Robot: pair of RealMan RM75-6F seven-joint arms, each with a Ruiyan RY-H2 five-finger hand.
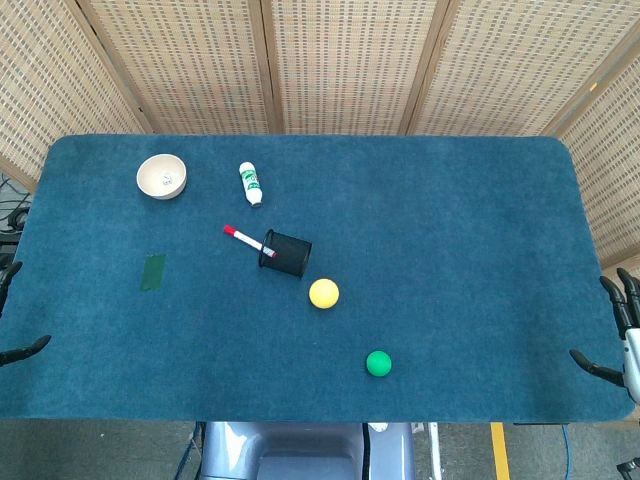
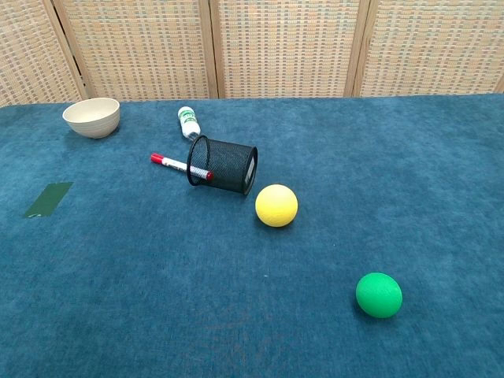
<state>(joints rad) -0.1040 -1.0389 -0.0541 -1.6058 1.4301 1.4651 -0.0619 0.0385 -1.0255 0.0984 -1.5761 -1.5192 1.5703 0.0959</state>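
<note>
Both hands hang off the counter's point(image 1: 450, 200) edges, the left hand point(image 1: 12, 315) at the left, the right hand point(image 1: 618, 335) at the right, fingers spread, holding nothing. The black mesh cup point(image 1: 286, 253) lies tipped near the middle, a red-capped marker point(image 1: 247, 240) resting half inside its mouth; the yellow ball point(image 1: 323, 293) sits just beside it, the green ball point(image 1: 378, 363) nearer.

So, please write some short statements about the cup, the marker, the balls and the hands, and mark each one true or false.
1. The black mesh cup lies on its side. True.
2. The red-capped marker lies wholly outside the cup. False: one end reaches into the cup's mouth.
3. The yellow ball lies closer to the cup than the green ball does. True.
4. The right hand holds the green ball. False: it is at the table edge, holding nothing.
5. The left hand touches the beige bowl. False: it is far from it.
</note>
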